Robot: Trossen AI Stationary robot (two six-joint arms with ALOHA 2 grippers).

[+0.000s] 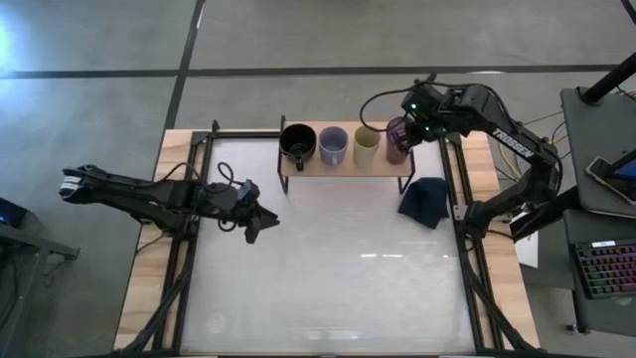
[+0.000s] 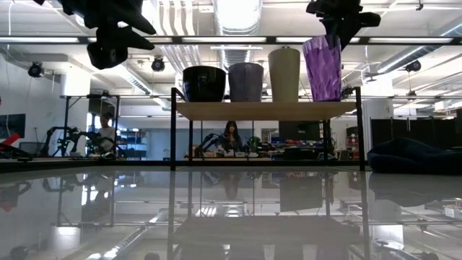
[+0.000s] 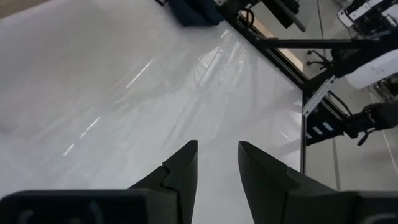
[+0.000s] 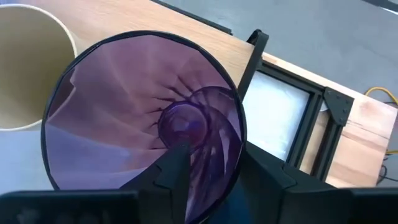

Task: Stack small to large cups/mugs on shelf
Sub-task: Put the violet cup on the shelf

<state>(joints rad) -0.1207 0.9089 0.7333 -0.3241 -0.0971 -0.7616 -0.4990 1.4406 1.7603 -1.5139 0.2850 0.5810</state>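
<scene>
Cups on shelf [image 1: 343, 165] atop glossy white table [image 1: 328, 268]; right gripper [image 1: 407, 127] straddles purple tumbler [image 2: 322, 68] rim, left gripper [image 1: 260, 225] slightly parted, empty; workshop benches behind.

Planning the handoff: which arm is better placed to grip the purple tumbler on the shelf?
The right. Its tool is at the purple tumbler, one finger inside the rim, on the shelf. The left tool hangs over bare table, well away.
</scene>
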